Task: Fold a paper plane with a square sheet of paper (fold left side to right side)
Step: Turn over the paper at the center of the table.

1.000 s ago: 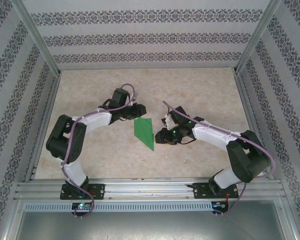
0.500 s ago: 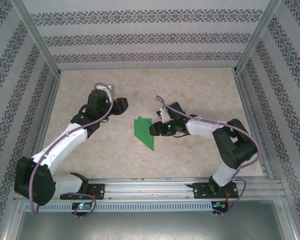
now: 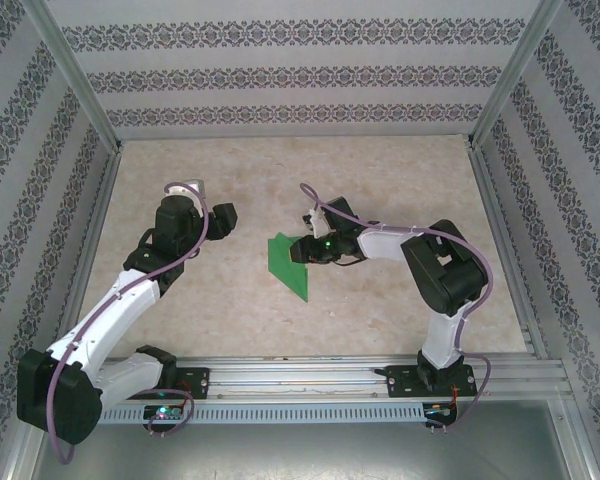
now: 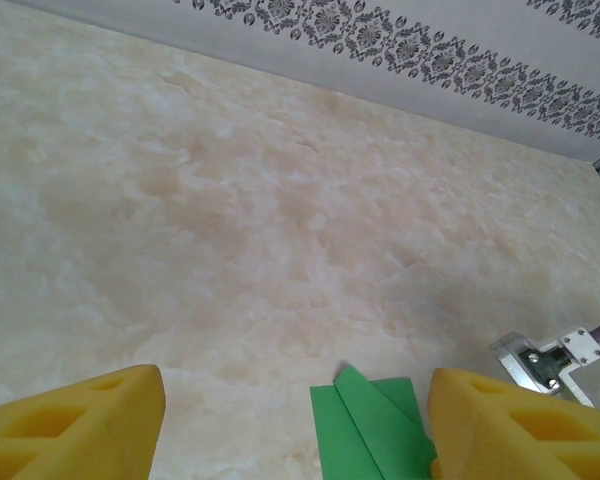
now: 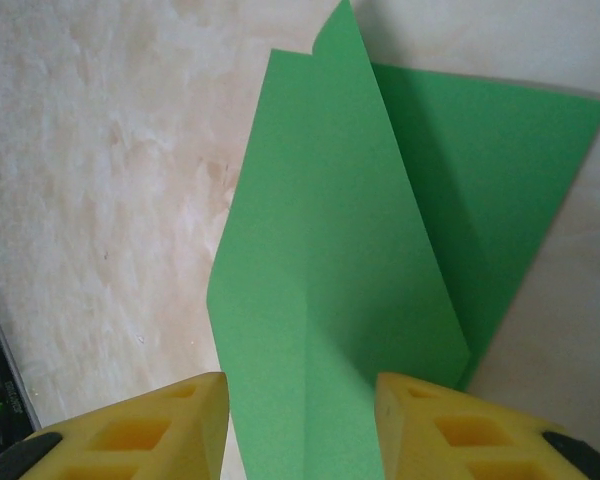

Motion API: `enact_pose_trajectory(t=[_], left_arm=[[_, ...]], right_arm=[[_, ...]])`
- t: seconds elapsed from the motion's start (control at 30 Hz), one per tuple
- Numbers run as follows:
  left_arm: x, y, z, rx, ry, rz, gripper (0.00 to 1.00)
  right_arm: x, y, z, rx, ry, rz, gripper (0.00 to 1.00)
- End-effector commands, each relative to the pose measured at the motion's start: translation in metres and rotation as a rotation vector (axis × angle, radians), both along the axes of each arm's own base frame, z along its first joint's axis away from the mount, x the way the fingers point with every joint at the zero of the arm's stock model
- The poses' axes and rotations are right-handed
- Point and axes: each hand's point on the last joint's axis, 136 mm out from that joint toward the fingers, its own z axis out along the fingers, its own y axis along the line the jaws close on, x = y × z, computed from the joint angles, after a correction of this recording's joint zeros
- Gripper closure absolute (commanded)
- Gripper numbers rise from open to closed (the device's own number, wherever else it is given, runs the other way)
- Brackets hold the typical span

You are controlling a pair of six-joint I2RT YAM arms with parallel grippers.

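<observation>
The green sheet of paper (image 3: 283,262) lies mid-table, folded into a wedge whose point faces the near edge. One flap (image 5: 330,260) stands up over the flat layer (image 5: 500,170). My right gripper (image 3: 302,250) is at the paper's far right corner. Its yellow fingers (image 5: 130,430) stand apart on either side of the raised flap, open (image 5: 300,400). My left gripper (image 3: 225,220) hangs to the left of the paper, apart from it and wide open (image 4: 295,410). The paper's far corner (image 4: 365,420) shows low between the left fingers (image 4: 80,425), close to the right-hand one.
Patterned walls close in the marble-look table (image 3: 380,180) on three sides, with metal posts at the corners. An aluminium rail (image 3: 300,375) with both arm bases runs along the near edge. The right arm's wrist bracket (image 4: 545,360) shows at the left wrist view's right edge.
My left arm has drawn back to the left, off the paper, and its gripper has opened. My right gripper has slid left and farther onto the paper's right corner.
</observation>
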Motion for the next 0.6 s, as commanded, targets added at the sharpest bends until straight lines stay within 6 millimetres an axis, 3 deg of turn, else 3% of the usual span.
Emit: enact_pose_trajectory(t=[0.0,0.37,0.57], left_arm=[[0.005,0.002,0.012,-0.006,-0.055,-0.004,0.30],[0.008,-0.006,0.001,-0.043,-0.042,-0.034,0.29],[0.010,-0.010,-0.004,-0.060,-0.024,-0.048,0.29]], right_arm=[[0.006,0.001,0.006,0.024,-0.016,0.000,0.58],[0.010,-0.021,0.018,-0.030,-0.092,-0.075,0.50],[0.006,-0.014,0.012,-0.016,-0.060,-0.057,0.50]])
